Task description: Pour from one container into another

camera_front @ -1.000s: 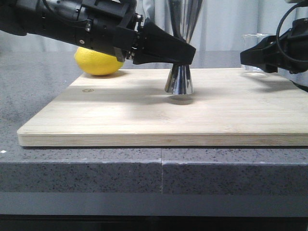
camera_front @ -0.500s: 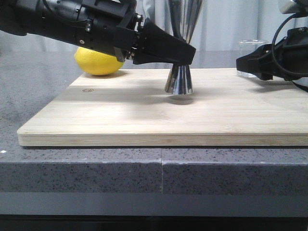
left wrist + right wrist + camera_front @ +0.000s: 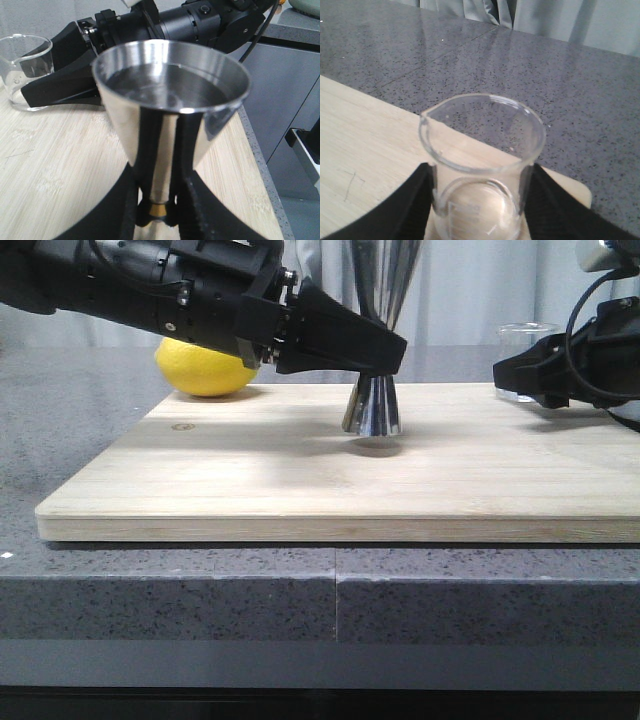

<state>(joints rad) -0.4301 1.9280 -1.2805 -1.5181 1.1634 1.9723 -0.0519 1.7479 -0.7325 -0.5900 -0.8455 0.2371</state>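
The steel jigger (image 3: 372, 410) is upright over the middle of the wooden board (image 3: 300, 480), its base just above its shadow. My left gripper (image 3: 385, 358) is shut on its gold-banded waist. In the left wrist view the jigger (image 3: 170, 100) fills the frame, its upper cup looks empty, and the left gripper (image 3: 160, 210) pinches the waist. The glass beaker (image 3: 525, 340) stands at the board's far right. My right gripper (image 3: 505, 370) is shut on it. In the right wrist view the beaker (image 3: 482, 150) looks empty, with the right gripper (image 3: 480, 172) pressing both its sides.
A yellow lemon (image 3: 205, 370) lies at the board's back left, behind my left arm. The board sits on a grey speckled counter (image 3: 80, 420). The beaker stands close to the board's far corner (image 3: 570, 187). Curtains hang behind.
My right gripper has come down and slightly left with the beaker, then held nearly still. The left arm and the jigger have not moved.
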